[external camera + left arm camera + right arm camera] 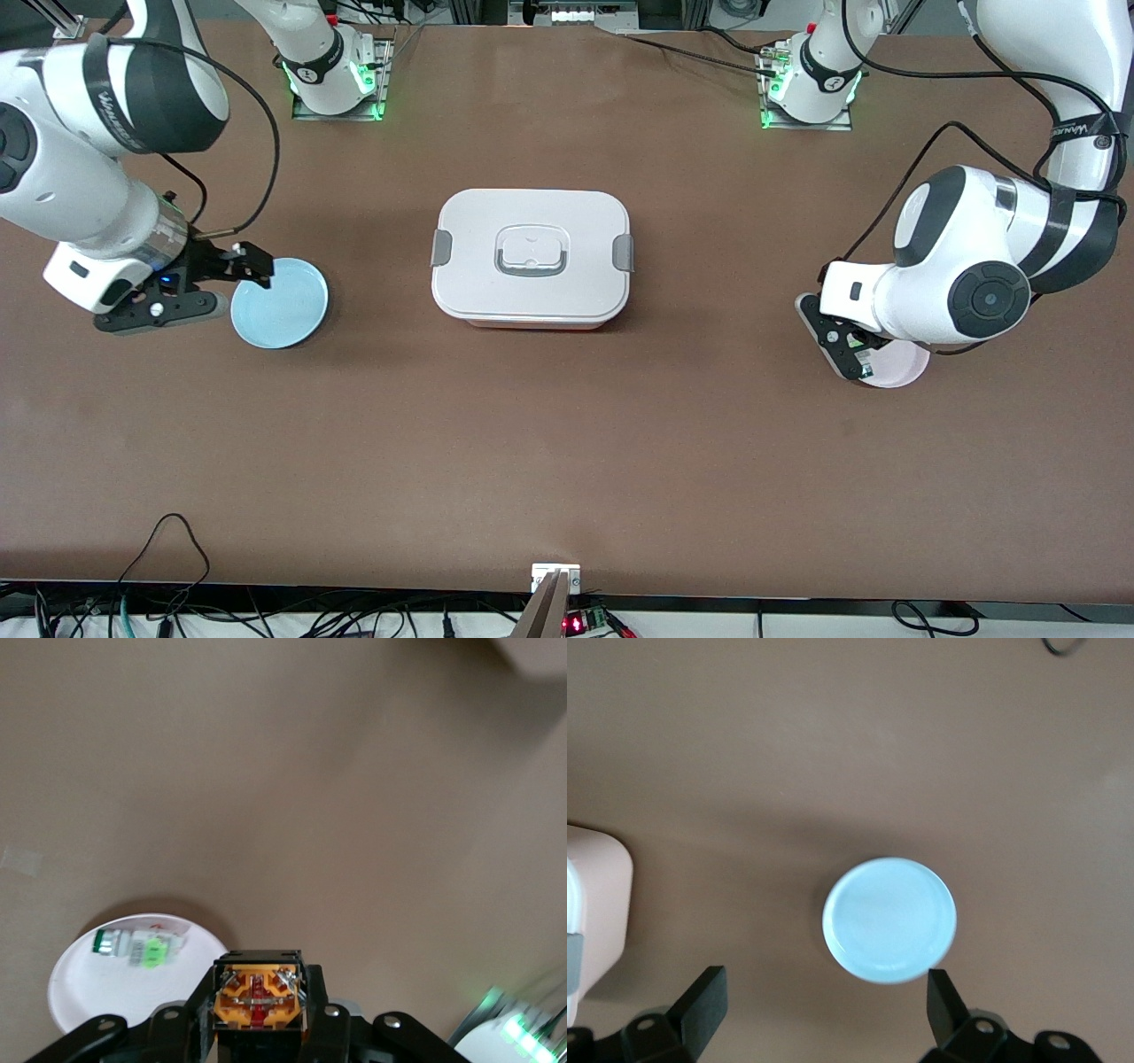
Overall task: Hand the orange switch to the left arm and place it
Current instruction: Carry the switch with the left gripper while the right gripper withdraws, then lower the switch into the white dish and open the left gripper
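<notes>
My left gripper (849, 353) is well above the pale pink plate (905, 368) at the left arm's end of the table. In the left wrist view it (258, 1010) is shut on the orange switch (258, 997), whose orange and metal end faces the camera. The switch is hidden in the front view. The white box (532, 257) stands in the middle of the table between the arms. My right gripper (239, 291) is open and empty beside the light blue plate (280, 303). In the right wrist view its fingers (704, 997) stand wide apart by that plate (889, 920).
A small clear-and-green switch (137, 948) lies on the pale plate (84, 992) under my left gripper. A corner of the box (598, 904) shows in the right wrist view. Cables run along the table's edge nearest the front camera.
</notes>
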{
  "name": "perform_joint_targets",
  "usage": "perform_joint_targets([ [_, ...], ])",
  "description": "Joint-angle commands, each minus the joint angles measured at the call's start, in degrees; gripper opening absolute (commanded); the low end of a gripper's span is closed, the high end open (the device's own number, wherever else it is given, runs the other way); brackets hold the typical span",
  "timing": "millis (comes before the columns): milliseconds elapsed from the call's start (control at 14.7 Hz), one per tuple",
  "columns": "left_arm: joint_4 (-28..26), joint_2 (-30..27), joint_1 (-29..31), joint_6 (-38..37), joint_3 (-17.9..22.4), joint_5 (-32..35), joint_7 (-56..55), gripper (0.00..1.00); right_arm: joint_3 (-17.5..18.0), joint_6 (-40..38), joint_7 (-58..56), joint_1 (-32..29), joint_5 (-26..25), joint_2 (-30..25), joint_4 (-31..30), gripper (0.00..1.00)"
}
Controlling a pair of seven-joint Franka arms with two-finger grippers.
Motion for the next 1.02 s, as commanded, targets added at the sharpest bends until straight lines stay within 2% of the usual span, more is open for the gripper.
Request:
perform_joint_targets([
  [0,-1.3,1.62,4.79,0.36,-0.4,4.65,10.6,0.0,-5.77,-5.52,0.76,0.67,-0.92,-0.24,4.8,1.0],
  [205,-5.77,1.63,10.41,4.83,-0.4,7.12,18.42,0.0,-10.96,-5.8,1.02,0.76,-1.09,-0.94,5.43,1.0],
  [409,-11.21,2.41,14.55,14.74,-0.31,8.27,30.19,0.0,-15.88,-5.89,1.12,0.5,-0.57,-0.77,4.38,1.0],
  [682,-17.72,2.59,19.73,25.74,-0.4,8.28,39.53,0.0,-15.37,-5.88,1.02,0.41,-0.57,-1.2,3.76,1.0],
  [955,-23.44,3.2,21.41,35.32,-0.4,8.19,39.9,0.0,-14.66,-1.95,1.2,0.41,0.04,-7.69,-5.27,1.0],
])
